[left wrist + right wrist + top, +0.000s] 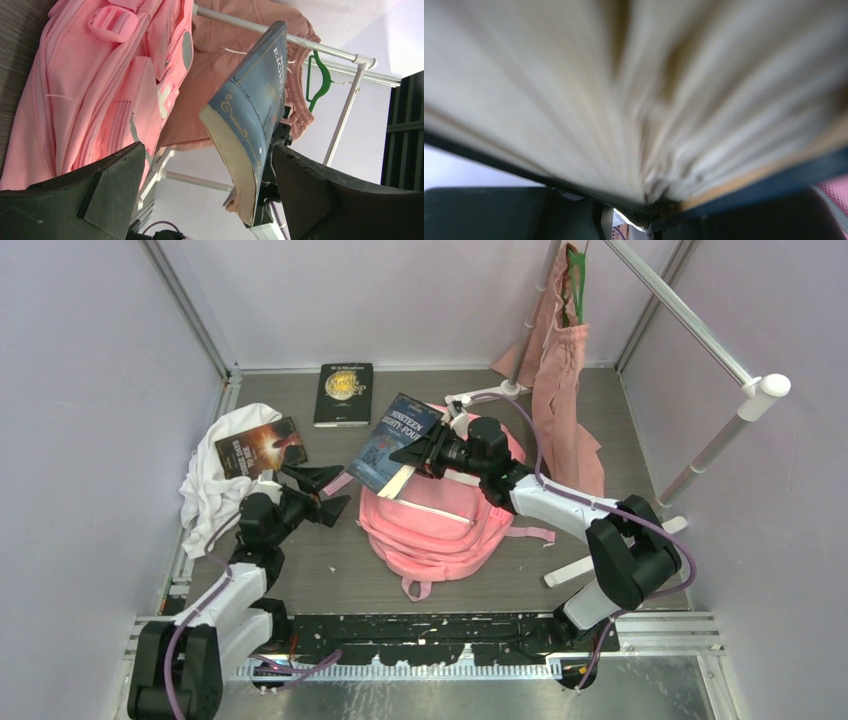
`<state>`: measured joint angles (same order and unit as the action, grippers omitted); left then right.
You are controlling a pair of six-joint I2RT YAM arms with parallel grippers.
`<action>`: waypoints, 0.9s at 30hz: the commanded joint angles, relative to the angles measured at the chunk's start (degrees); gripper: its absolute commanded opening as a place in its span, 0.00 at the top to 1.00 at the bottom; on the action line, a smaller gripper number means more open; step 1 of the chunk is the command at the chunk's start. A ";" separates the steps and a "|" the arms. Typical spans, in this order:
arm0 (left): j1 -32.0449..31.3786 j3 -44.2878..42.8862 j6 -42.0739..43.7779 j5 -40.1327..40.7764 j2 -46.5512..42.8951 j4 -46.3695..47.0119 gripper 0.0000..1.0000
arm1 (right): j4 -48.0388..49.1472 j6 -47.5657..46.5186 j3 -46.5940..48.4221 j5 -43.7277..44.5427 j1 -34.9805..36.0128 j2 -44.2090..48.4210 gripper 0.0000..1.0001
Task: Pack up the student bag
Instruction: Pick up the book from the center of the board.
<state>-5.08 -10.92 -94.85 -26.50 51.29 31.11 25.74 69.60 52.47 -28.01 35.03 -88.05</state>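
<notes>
The right fingers (pixel 420 453) gripped a Nineteen Eighty-Four paperback (pixel 393 438) tilted over the pink backpack (pixel 435 528), whose inside was hidden. The left fingers (pixel 322 478) gaped wide and empty beside it.

The student bag (pixel 430 530) is bright pink with pale trim. The blue paperback (pixel 398 440) has pale lettering, gold scrollwork and cream page edges. At twelve o'clock lies a black book (pixel 344 393) with a gold title; at nine, a dark, orange-glowing book (pixel 258 447) on a white cloth (pixel 205 495). At one o'clock, a dusty-pink garment (pixel 560 390) and green hanger (pixel 575 285). The bench (pixel 330 575) is grey-brown wood grain.
</notes>
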 commanded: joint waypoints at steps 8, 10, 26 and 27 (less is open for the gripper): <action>-3.00 -5.66 -6.08 1.82 14.81 23.48 0.05 | 8.71 -0.98 2.38 -0.87 -0.06 4.16 0.99; -4.48 -6.35 -6.44 3.08 16.22 24.93 0.05 | 8.78 -0.99 2.38 -0.99 -0.01 4.08 0.99; -8.19 -6.22 -9.74 5.72 25.04 34.81 0.87 | 9.20 -0.55 1.64 -1.19 0.08 3.53 0.99; -8.19 -5.96 -9.99 5.66 25.44 35.57 0.94 | 9.33 -0.45 1.47 -1.17 0.07 3.49 0.99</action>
<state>-12.99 -16.84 -105.25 -20.82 75.55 59.20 26.39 69.30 52.45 -26.83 34.61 -88.01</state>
